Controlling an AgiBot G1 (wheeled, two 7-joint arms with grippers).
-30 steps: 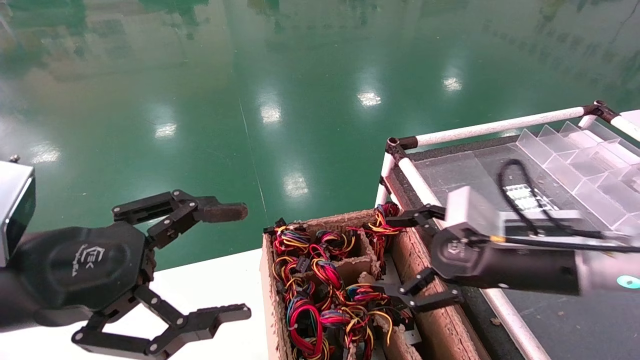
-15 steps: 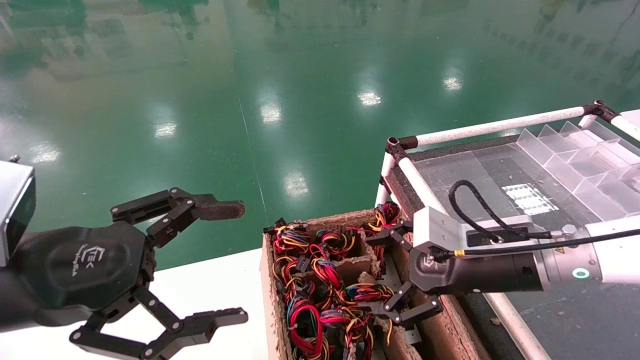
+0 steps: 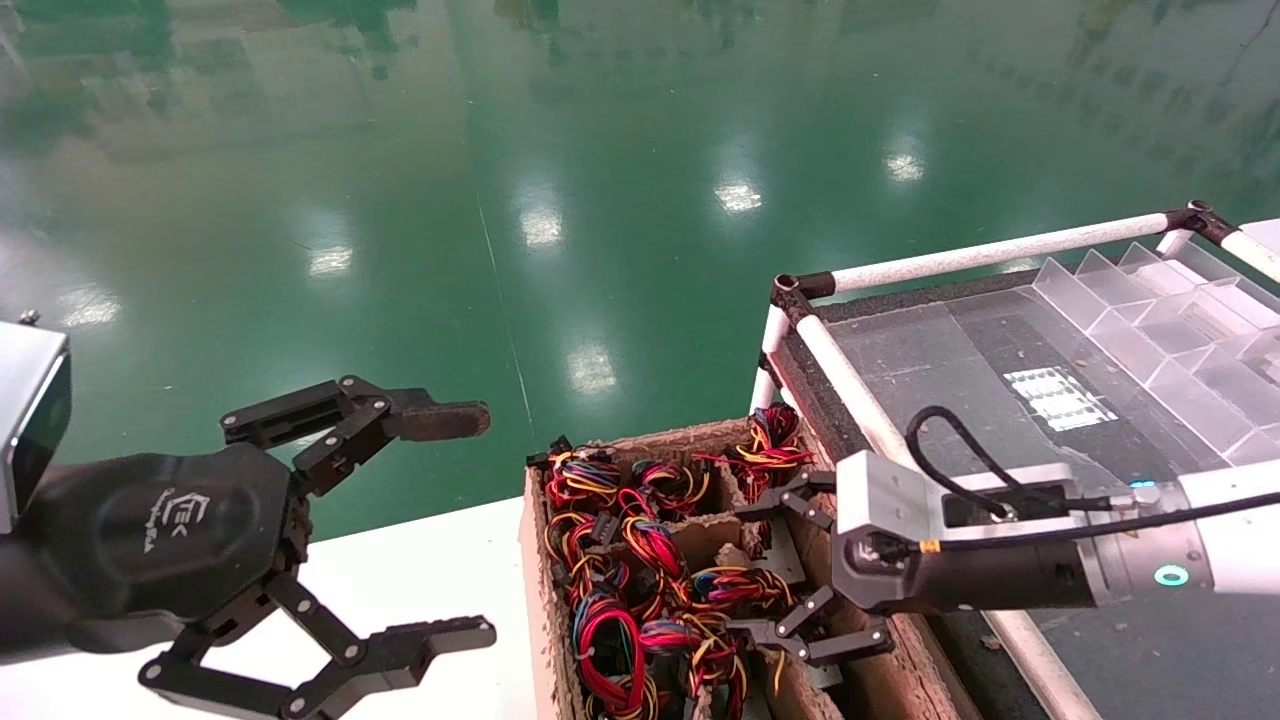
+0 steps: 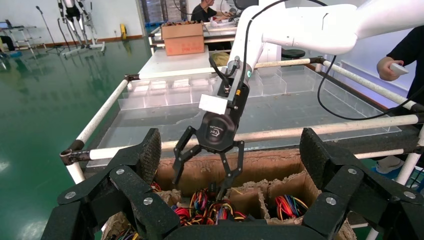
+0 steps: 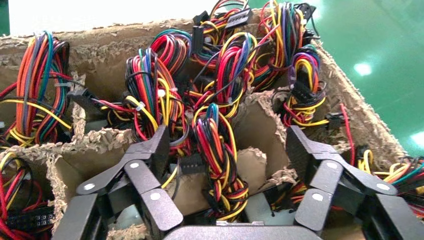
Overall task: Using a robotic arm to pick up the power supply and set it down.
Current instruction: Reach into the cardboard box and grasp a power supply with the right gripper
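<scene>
**Power supply in a divided carton, right gripper spread above it**

Head view: power supply (image 3: 790,553) units sit in the cells of a torn cardboard carton (image 3: 880,680), each topped by a bundle of red, yellow, orange and black wires (image 3: 610,640); only a sliver of grey metal shows between the dividers. The right gripper (image 3: 790,565), the robotic arm at work, reaches over the carton's right-hand cells with its fingers spread apart and a wire bundle between them, not yet clamped. The left gripper (image 3: 470,530) hangs at the left above a white table (image 3: 440,580) and the green floor (image 3: 500,200), fingers wide apart and empty. A white-tube rack (image 3: 960,262) with clear dividers stands to the right of the carton.

Left wrist view: the left gripper's (image 4: 230,155) black fingers frame the scene. Beyond them the right gripper (image 4: 202,182) points down into the carton (image 4: 260,170), fingers parted.

Right wrist view: the right gripper (image 5: 225,150) straddles a cell, one finger (image 5: 150,150) on each side of a wire bundle (image 5: 217,150), without clamping it. Grey metal of the power supply (image 5: 262,205) shows at the cell's bottom.
</scene>
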